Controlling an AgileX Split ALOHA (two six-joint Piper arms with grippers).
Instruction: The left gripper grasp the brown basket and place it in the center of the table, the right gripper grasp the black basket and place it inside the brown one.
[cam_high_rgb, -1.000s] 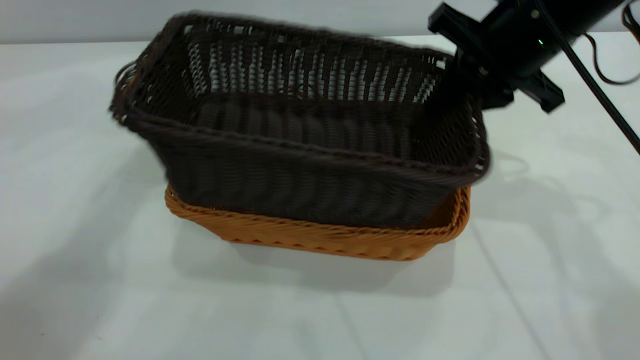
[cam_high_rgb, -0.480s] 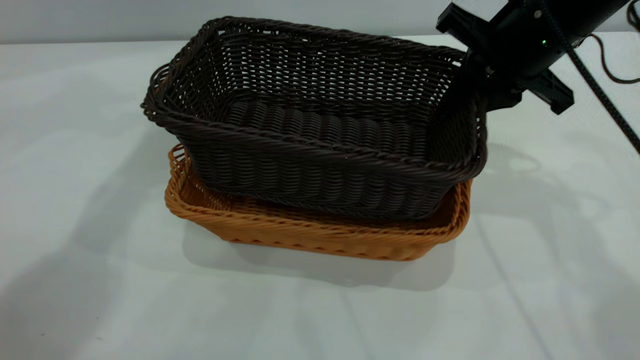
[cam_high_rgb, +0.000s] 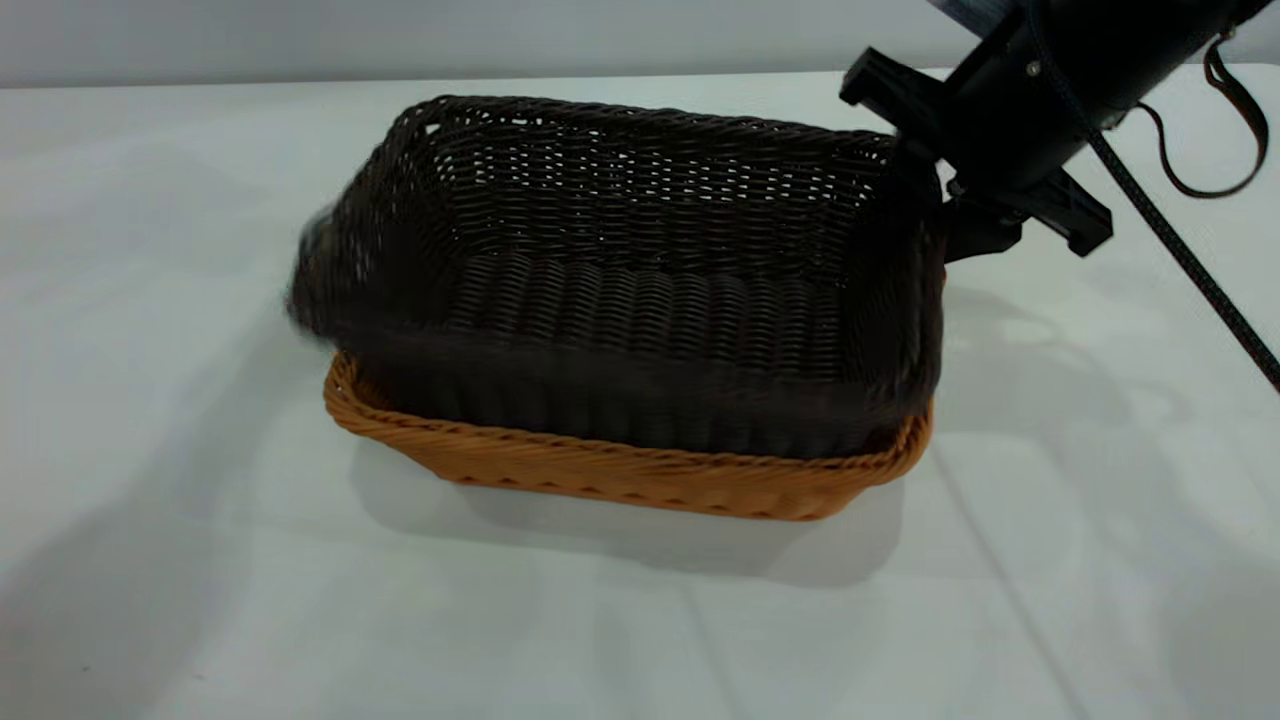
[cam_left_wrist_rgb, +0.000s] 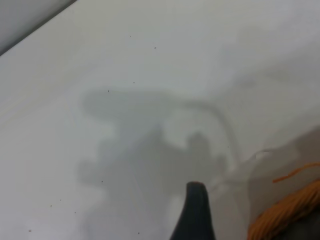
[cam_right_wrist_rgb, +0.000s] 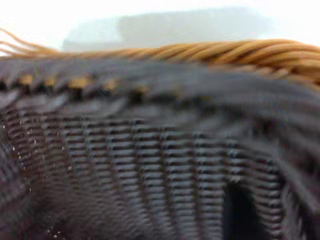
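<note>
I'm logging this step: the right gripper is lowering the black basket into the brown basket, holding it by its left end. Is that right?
Not quite: the right gripper is letting go of the black basket at its right end, not its left, as the exterior view shows. The rest stands: the dark basket sits low in the brown basket, whose orange rim shows around it on the table.

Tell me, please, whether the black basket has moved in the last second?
Yes. The black basket has dropped into the brown basket, which stayed put; less of the brown's inner wall shows now.
</note>
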